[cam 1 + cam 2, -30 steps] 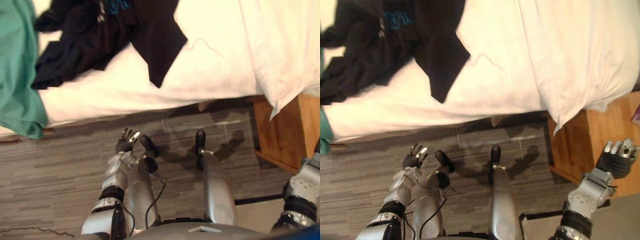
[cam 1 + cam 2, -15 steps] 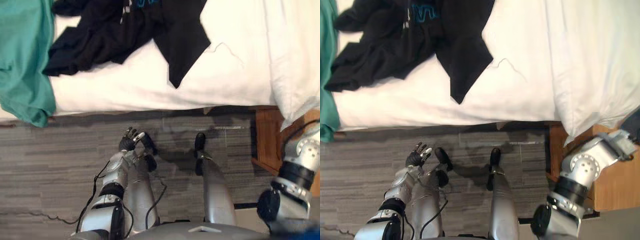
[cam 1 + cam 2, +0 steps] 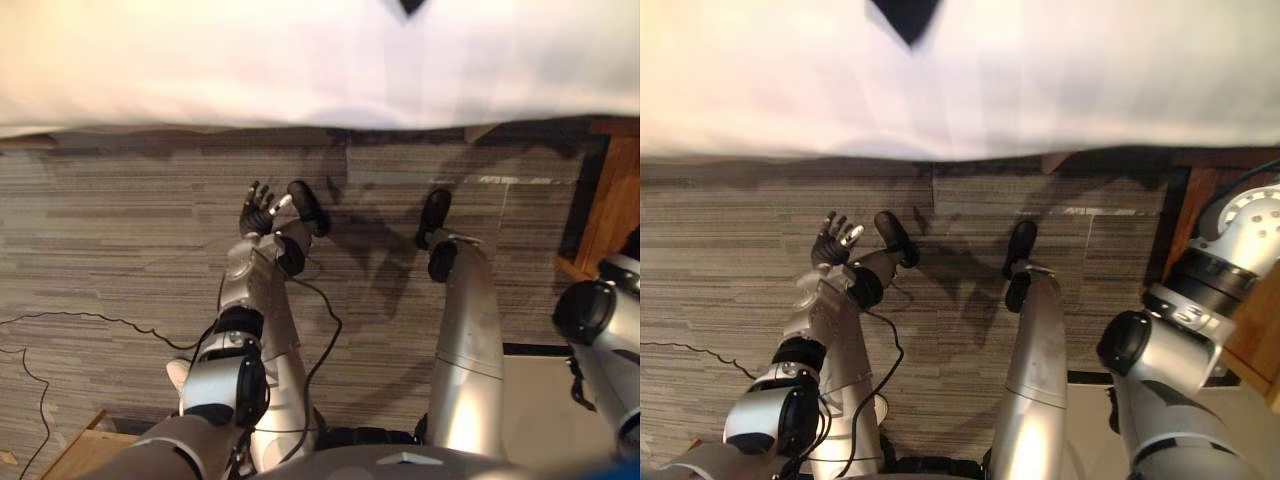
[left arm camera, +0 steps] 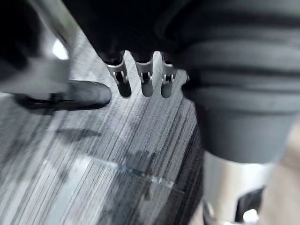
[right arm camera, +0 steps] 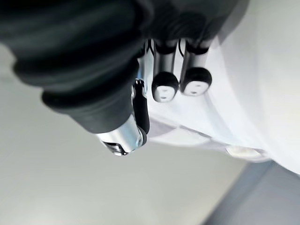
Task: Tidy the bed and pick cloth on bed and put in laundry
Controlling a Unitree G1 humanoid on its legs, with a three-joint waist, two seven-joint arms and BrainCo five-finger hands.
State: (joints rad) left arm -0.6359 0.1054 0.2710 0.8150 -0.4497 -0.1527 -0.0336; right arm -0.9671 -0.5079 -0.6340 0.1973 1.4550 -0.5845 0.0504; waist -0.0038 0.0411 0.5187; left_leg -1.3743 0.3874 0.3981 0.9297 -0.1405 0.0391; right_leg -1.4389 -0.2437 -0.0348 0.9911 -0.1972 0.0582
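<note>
Item: bed [image 3: 300, 60], white sheet, its edge running across the whole top of the frame in both eye views. Item: black cloth [image 3: 907, 15], a single dark pointed tip lying on the sheet at the top edge, centre to centre-left; the rest is cut off by the frame. Item: grey striped carpet floor [image 3: 110, 240], taking up the middle and lower frame below the bed edge. Item: wooden cabinet [image 3: 612, 200], orange-brown, at the right edge just below the bed line. Item: left hand [image 3: 258, 208], centre-left of the frame, raised over the carpet and well short of the bed; fingers spread and nearly straight, nothing held. Its wrist view shows the fingers [image 4: 143, 79] in a row above the striped carpet, touching nothing. Item: right hand [image 5: 165, 87], seen in its wrist view; fingers curled in, dark tips side by side, thumb beside the ribbed cover, nothing in its grasp. Beyond the fingers lies white bedding [image 5: 253, 93]; whether the tips touch it cannot be told. The black cloth is in neither hand.
</note>
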